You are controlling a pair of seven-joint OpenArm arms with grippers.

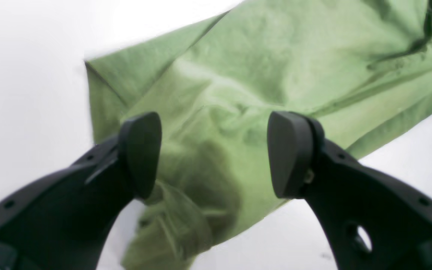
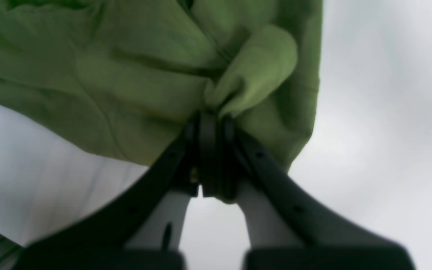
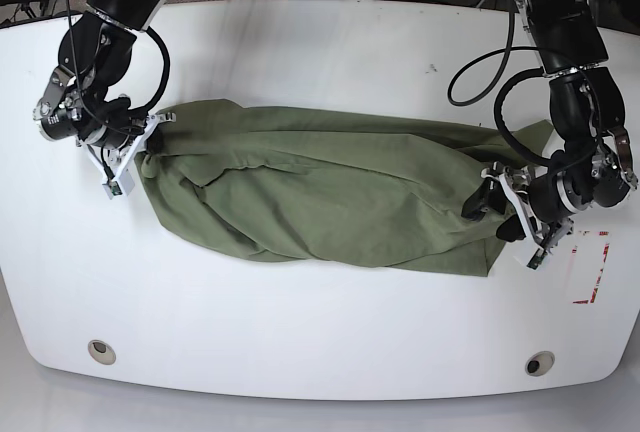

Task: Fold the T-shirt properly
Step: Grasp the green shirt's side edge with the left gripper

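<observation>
Roughly at the middle of the white table (image 3: 320, 342), the shirt (image 3: 330, 202) lies as a long, rumpled green band running left to right, its near edge sagging in a curve and its far edge fairly straight. Creases gather toward both ends.

At the left end the cloth bunches into a knot, and the right gripper (image 3: 150, 142) has that knot pinched: in the right wrist view its jaws are pressed together with a fold of shirt (image 2: 163, 75) squeezed between them, the fabric ballooning out just beyond the tips (image 2: 210, 123). The cloth there seems lifted a little off the table, though the blur makes that hard to judge.

At the right end, the left gripper (image 3: 497, 214) sits over the shirt's corner. In the left wrist view its two black pads (image 1: 141, 153) stand wide apart with the green cloth (image 1: 257, 75) below and between them; nothing is held. A flap lies turned over at the far left of that view, and a puckered ridge runs between the pads.

Near the table's right edge, beside the left arm, a red outline (image 3: 590, 272) is marked on the surface. Two round fittings (image 3: 100, 351) sit along the near edge, and cables (image 3: 480, 67) trail from the left arm across the far right.
</observation>
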